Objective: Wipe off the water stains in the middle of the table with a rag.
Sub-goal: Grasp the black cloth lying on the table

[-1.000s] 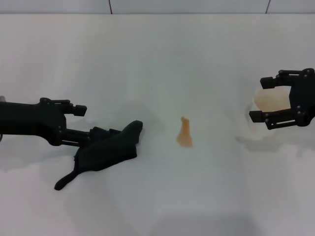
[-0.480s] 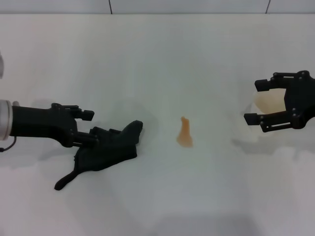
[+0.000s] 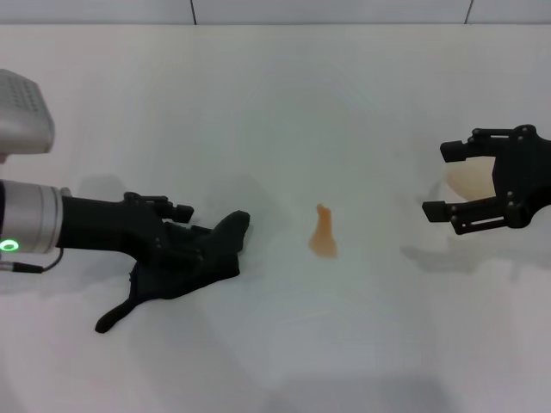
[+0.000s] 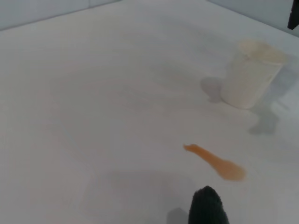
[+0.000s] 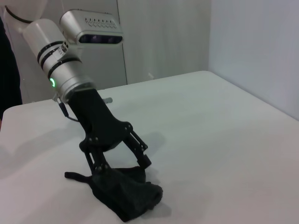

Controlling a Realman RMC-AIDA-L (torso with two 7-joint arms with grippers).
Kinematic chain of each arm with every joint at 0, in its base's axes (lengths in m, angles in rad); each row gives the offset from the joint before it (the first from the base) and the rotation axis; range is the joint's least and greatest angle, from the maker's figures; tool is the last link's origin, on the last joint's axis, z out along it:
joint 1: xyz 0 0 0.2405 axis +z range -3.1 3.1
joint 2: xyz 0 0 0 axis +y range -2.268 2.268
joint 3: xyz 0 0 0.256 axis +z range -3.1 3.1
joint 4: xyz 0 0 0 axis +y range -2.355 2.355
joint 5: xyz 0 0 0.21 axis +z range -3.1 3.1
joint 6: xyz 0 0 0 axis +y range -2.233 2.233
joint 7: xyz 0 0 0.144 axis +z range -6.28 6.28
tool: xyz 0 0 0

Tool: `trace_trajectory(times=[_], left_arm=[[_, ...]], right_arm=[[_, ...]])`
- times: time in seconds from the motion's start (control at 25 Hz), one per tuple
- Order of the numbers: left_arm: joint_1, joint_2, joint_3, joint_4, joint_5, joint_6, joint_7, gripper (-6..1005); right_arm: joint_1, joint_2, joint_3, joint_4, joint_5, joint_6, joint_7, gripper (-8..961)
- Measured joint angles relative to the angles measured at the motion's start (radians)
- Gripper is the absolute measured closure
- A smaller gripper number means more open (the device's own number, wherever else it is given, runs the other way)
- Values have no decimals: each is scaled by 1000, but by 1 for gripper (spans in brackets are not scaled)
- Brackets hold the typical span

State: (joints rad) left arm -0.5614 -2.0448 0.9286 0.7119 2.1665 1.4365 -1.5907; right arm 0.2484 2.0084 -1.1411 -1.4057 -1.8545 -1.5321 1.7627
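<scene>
The rag (image 3: pixel 182 268) lies on the table (image 3: pixel 275 103) at the front left, its thin tail toward the front. My left gripper (image 3: pixel 184 225) is open and low over the rag's left part; the right wrist view shows its spread fingers (image 5: pixel 142 158) reaching down to the rag (image 5: pixel 126 195). The water stains (image 3: pixel 323 234) form an orange patch right of the rag, apart from it. The stains (image 4: pixel 216 162) and the rag's tip (image 4: pixel 207 208) also show in the left wrist view. My right gripper (image 3: pixel 446 181) is open at the far right.
A white paper cup (image 3: pixel 470 181) stands at the right, seen between the right gripper's open fingers; it also shows in the left wrist view (image 4: pixel 250 74). The table's back edge meets a wall.
My left arm has moved right, bringing its gripper onto the rag. My right gripper has shifted a little to the left. The rag and the stains have not moved.
</scene>
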Motion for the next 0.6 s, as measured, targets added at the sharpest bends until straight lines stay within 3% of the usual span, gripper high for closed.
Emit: trace_trajectory(times=[0.28,0.6], left_arm=[[2,-21,1,-3,36,-6,3,122],[9,-26,1,-5,36,-10,5,124]], right_arm=[[-3,1,-12,3,0,0,0,84],[-10,1,-19,5,0,-4,0,135]])
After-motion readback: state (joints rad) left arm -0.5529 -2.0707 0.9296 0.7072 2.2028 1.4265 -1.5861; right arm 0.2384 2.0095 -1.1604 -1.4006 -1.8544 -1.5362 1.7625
